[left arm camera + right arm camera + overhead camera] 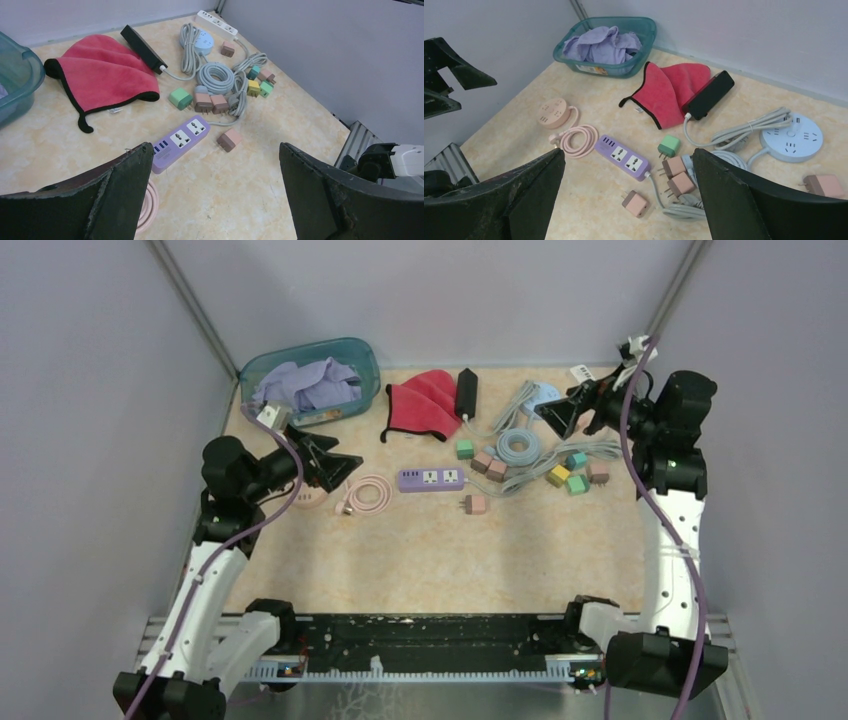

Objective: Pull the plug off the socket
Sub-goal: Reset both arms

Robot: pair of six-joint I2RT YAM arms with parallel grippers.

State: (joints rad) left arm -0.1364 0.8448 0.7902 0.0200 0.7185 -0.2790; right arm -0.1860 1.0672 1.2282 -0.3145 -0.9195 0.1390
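Left hand (215, 150), right hand (629, 152): both aloft, jaws apart, empty. Strip (430, 479): purple, mid-surface, sockets seemingly vacant. Plug (475, 504): pink, loose, at four o'clock of strip, just beside. Risk: spare plugs (497, 470) at three o'clock invite wrong grasp; light strip may drag.
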